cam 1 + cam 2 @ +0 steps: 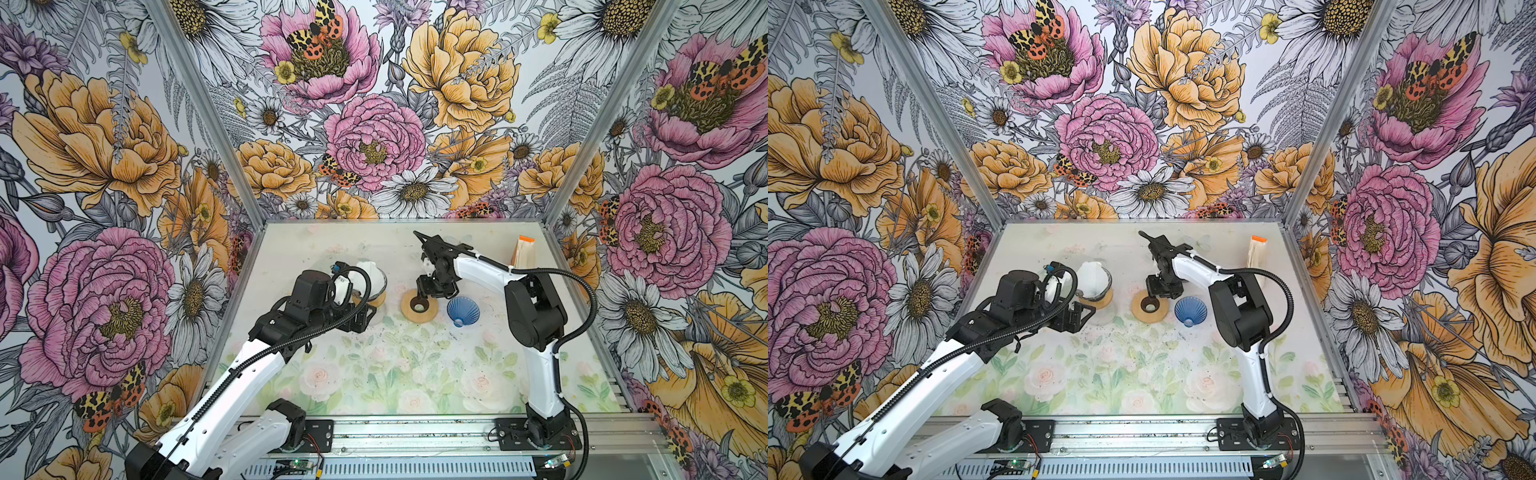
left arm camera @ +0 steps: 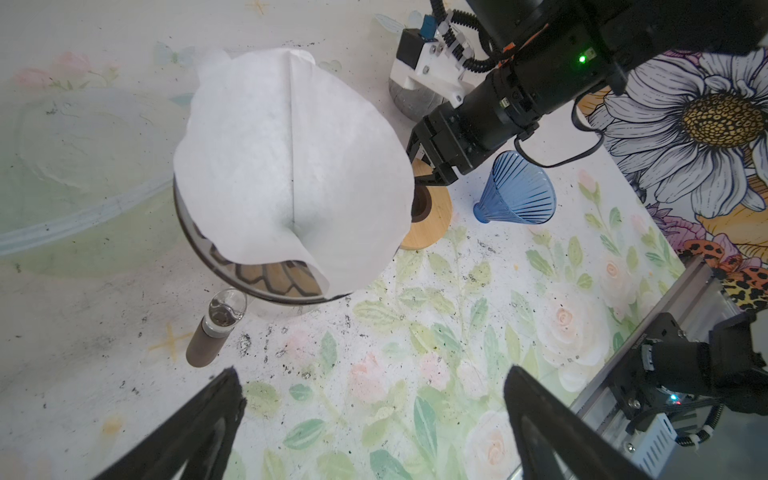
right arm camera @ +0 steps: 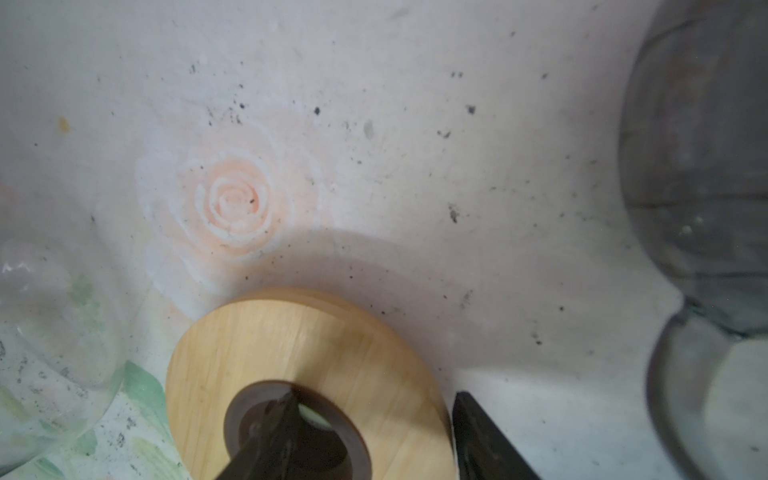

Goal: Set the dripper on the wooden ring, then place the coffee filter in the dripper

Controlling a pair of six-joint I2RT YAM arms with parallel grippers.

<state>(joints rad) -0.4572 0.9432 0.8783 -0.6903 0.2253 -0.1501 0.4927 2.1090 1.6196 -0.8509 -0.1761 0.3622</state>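
Showing the white paper cone coffee filter (image 2: 291,166), mouth up, in the clear glass dripper (image 2: 249,282) just ahead of the wide-spread left fingers (image 2: 224,399), nearer than the right fingers (image 3: 274,428) straddling the round wooden ring (image 3: 291,340), grip undeterminable.

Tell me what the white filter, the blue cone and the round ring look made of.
The white filter: thin matte paper, judging by its creased seam. The blue cone: translucent ribbed plastic or glass; unclear which. The round ring: pale matte wood with visible grain, darker around its hole.
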